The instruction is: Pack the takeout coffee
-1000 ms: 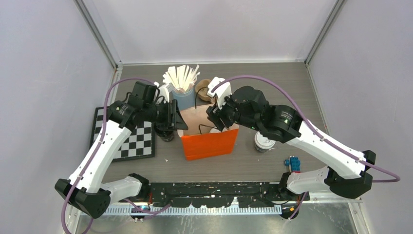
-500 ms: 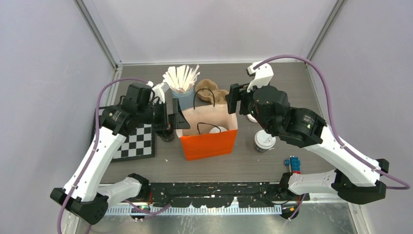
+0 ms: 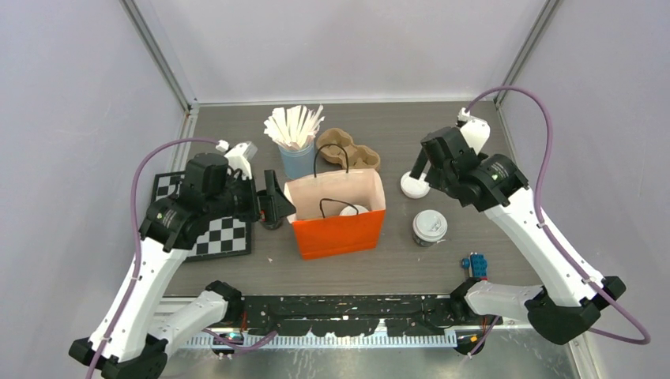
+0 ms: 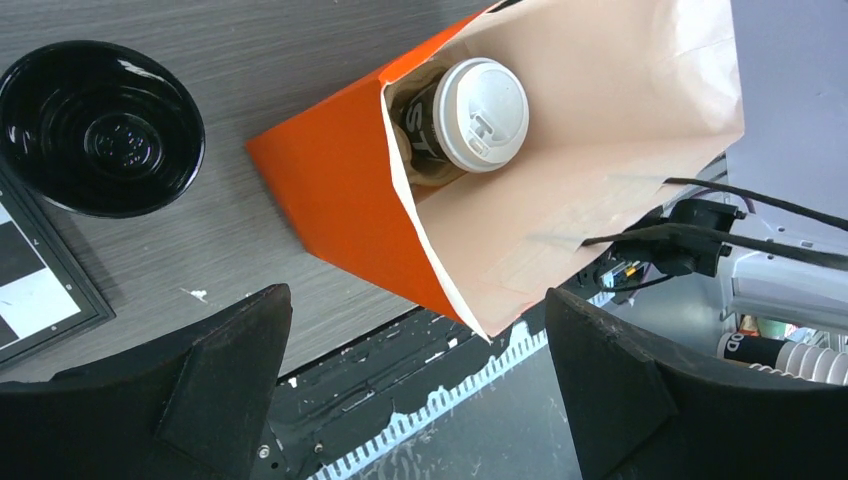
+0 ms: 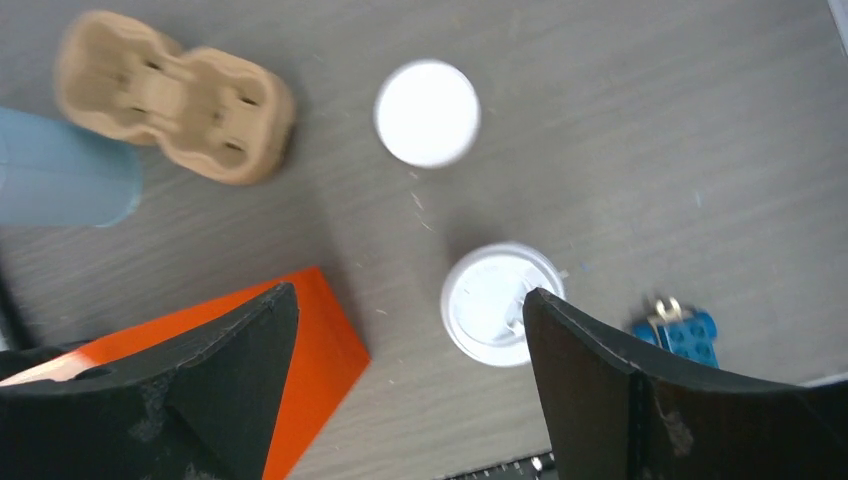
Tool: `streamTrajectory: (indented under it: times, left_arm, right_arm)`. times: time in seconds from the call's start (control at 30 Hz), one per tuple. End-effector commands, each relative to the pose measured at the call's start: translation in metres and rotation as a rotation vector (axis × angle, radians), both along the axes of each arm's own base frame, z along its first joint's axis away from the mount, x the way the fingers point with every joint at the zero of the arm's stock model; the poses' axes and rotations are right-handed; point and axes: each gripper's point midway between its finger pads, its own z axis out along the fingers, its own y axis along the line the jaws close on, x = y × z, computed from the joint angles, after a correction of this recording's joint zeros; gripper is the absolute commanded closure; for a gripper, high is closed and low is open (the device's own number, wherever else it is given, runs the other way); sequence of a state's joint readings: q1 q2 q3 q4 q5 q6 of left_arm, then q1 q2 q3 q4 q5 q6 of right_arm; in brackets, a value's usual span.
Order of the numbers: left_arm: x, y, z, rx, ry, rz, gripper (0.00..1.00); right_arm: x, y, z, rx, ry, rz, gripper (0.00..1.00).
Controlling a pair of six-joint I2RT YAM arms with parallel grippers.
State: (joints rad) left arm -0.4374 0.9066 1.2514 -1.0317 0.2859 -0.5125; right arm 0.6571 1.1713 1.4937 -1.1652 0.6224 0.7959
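Nearest the arm bases, at the lower right of the top view, a small blue toy (image 3: pixel 476 264) lies on the grey table (image 3: pixel 395 118). Just above it and slightly left stands the loose cup (image 3: pixel 429 227), a dark paper coffee with a white lid. It is upright on the table, close to the right side of the orange bag (image 3: pixel 338 233) but apart from it. In the right wrist view its lid sits at lower centre, close to the inner edge of the right-hand finger (image 5: pixel 620 390).

The orange bag stands open at the centre of the top view, its black handles arching over the mouth. The bagged cup (image 3: pixel 351 210) is inside it, with its white lid showing just behind the front wall. In the left wrist view this cup appears at upper centre, tucked against the bag's orange side.

The left gripper (image 3: pixel 278 207) hangs at the bag's left edge with its fingers spread wide and nothing pinched. In its own view the bag's lower corner lies in the gap between them. At the upper left of that view a black bowl (image 4: pixel 100 125) rests on the table beside a checkerboard (image 4: pixel 30 290).

Farther back on the right, the right gripper (image 3: pixel 419 167) hovers with its fingers spread and empty, over a round white disc (image 3: pixel 414 186) lying flat on the table. At the far centre a brown cardboard cup carrier (image 3: pixel 348 148) lies behind the bag. Just to its left is a light-blue cup (image 3: pixel 296 162) full of white sticks.
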Motion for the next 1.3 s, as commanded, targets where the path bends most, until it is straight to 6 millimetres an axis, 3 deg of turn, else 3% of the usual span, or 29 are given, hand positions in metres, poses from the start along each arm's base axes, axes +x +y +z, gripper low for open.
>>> streamTrajectory:
  times: [0.0, 0.23, 0.57, 1.27]
  left_arm:
    - [0.004, -0.002, 0.007, -0.023, -0.073, -0.016, 0.0]
    - [0.001, 0.002, -0.004, 0.017, -0.06, -0.032, 0.01]
    - [0.007, 0.001, 0.004, 0.025, -0.123, -0.052, 0.01]
    - [0.005, 0.003, -0.001, 0.021, -0.077, -0.018, 0.06]
  right_arm:
    - [-0.027, -0.014, -0.037, 0.079, 0.194, -0.099, 0.12]
    - [-0.047, -0.019, -0.087, 0.101, 0.395, -0.147, 0.09]
    - [-0.044, -0.017, -0.129, 0.14, 0.429, -0.151, 0.06]
    - [-0.04, -0.031, -0.156, 0.102, 0.403, -0.162, 0.04]
